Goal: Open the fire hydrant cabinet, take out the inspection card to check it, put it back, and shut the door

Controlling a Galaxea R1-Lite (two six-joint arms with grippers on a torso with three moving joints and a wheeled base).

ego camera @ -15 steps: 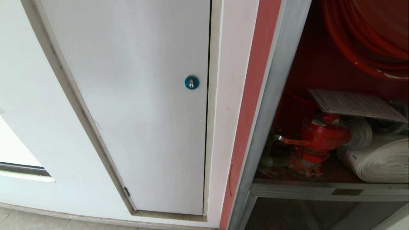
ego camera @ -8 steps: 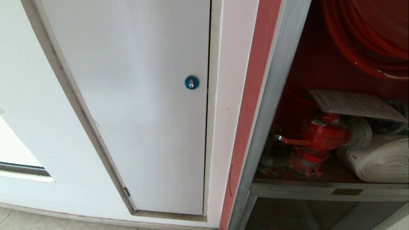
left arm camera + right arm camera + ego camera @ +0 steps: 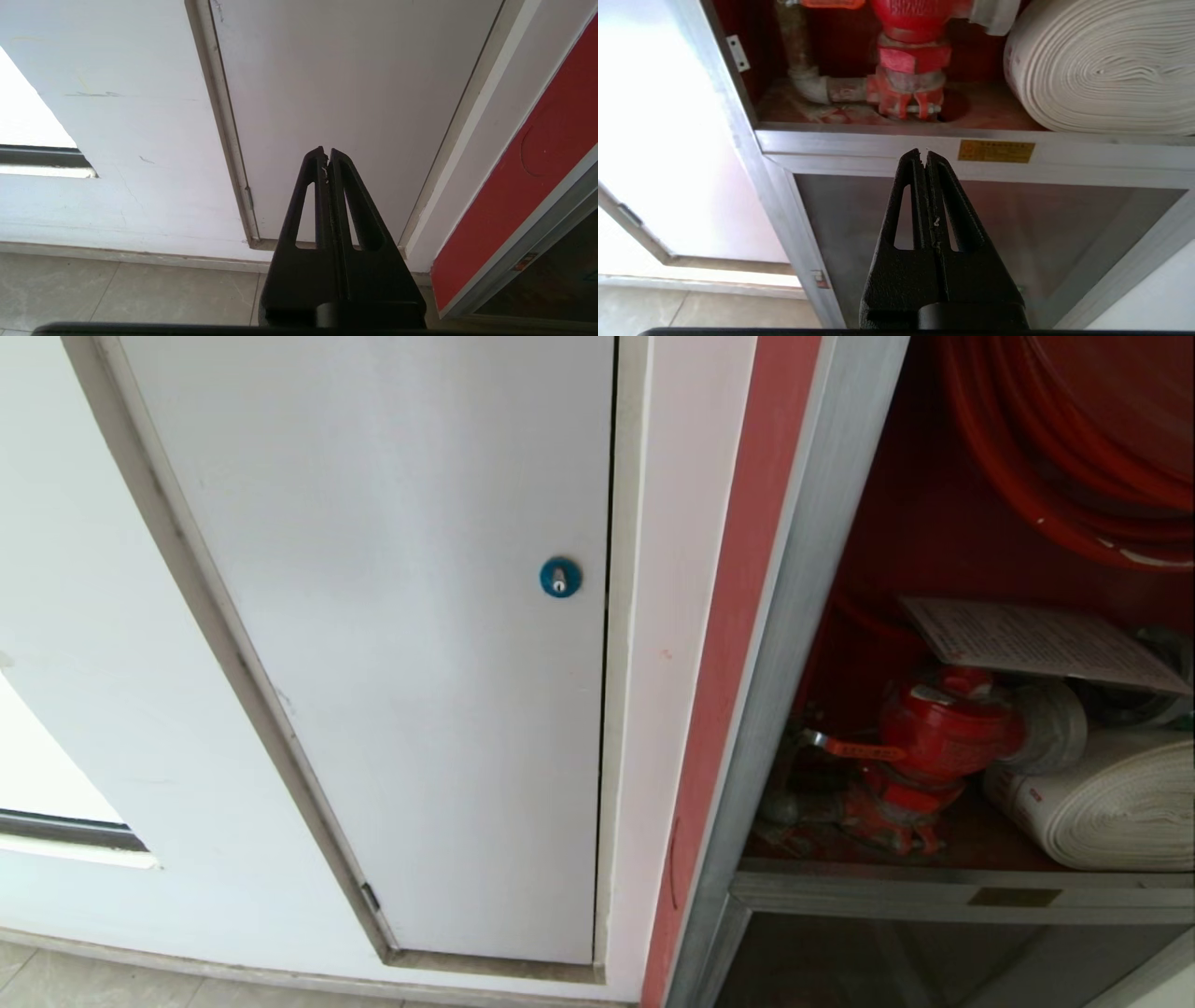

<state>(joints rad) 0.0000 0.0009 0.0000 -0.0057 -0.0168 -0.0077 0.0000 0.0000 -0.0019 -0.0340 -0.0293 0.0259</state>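
A white wall fills the left of the head view, holding a plain white panel [image 3: 401, 644] with a blue round lock [image 3: 560, 577] near its right edge. To its right runs a red strip [image 3: 724, 653], then the silver frame of the fire hydrant cabinet [image 3: 794, 644], whose upper compartment stands open with no door in sight. Inside, a red hydrant valve [image 3: 934, 737] stands at the left, a rolled white fire hose [image 3: 1111, 803] lies at the right, and a red hose [image 3: 1074, 448] coils above. The inspection card [image 3: 1036, 642] rests tilted over the valve and roll. A brass plate [image 3: 1013, 897] sits on the crossbar.

The left gripper [image 3: 327, 156] points at the white panel's lower part, fingers pressed together, empty. The right gripper [image 3: 926, 157] points at the crossbar beside the brass plate, fingers pressed together, empty.
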